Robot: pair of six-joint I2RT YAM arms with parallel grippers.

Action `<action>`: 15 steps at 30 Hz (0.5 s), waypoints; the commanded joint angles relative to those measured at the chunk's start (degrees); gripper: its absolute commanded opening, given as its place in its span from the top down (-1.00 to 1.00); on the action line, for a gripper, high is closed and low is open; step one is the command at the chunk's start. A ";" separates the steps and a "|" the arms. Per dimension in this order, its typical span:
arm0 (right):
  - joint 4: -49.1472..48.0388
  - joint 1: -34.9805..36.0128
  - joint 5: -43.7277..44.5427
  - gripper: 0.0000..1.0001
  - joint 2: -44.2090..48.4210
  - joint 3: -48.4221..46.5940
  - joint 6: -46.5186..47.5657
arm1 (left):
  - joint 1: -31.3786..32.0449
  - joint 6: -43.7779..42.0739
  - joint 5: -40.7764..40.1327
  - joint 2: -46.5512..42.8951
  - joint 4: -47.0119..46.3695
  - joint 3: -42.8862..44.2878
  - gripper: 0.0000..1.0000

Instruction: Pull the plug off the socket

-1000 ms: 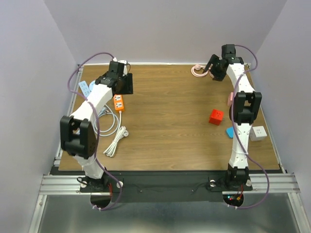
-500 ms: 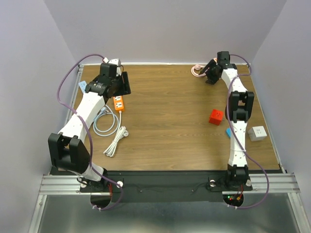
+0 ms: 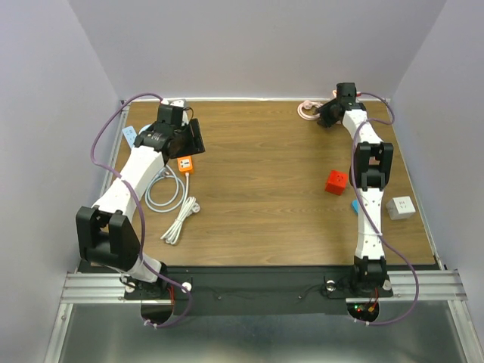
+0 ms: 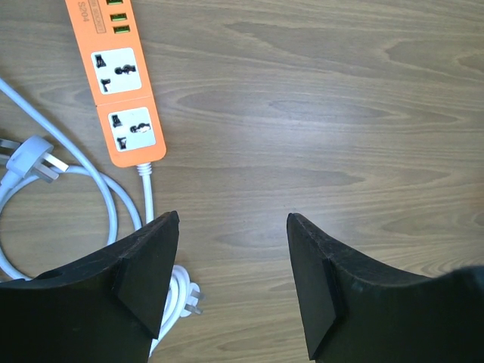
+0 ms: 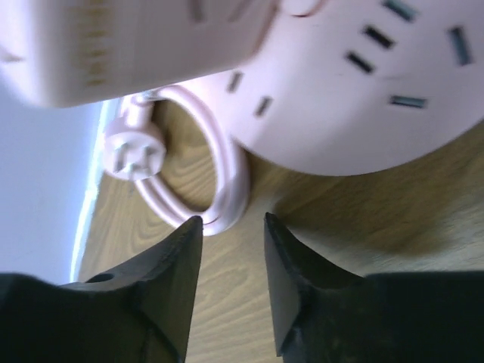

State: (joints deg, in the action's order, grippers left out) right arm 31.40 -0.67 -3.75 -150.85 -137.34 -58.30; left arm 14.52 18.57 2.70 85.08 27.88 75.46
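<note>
The left arm (image 3: 136,170) reaches forward on its own side, elbow bent, wrist pitched downward. The left gripper (image 4: 232,219) faces down with its jaws wide apart and nothing between them. The right arm (image 3: 369,178) is stretched almost straight, far forward. The right gripper (image 5: 233,221) sits low, its jaws separated by a narrow gap and clamping nothing.

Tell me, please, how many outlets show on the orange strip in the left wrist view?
2 on the orange strip: one outlet at its cable end, another just above; more may lie beyond the frame.
</note>
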 commanded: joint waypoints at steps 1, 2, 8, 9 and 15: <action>-2.39 0.58 5.50 0.16 -0.68 2.16 -5.68 | -0.02 0.94 -0.68 -3.95 0.86 -0.58 -0.40; -2.31 0.58 5.77 0.17 -0.68 2.34 -5.68 | -0.02 1.03 -0.68 -4.13 0.86 -0.75 -0.40; -1.08 0.58 4.10 0.21 -3.14 1.46 -6.12 | -0.02 1.21 -0.24 -4.31 0.86 -1.63 -0.39; -0.90 0.58 4.01 0.21 -3.49 1.37 -6.29 | -0.02 1.12 -0.06 -4.22 0.77 -1.63 -0.38; -0.72 0.58 1.64 0.59 -5.69 -1.00 -5.77 | -0.02 1.03 0.82 -4.48 0.86 -2.60 -0.33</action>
State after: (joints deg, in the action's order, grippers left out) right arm 29.15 -0.67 -1.98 -152.51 -137.27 -64.23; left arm 14.52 19.44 2.83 82.65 28.62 73.89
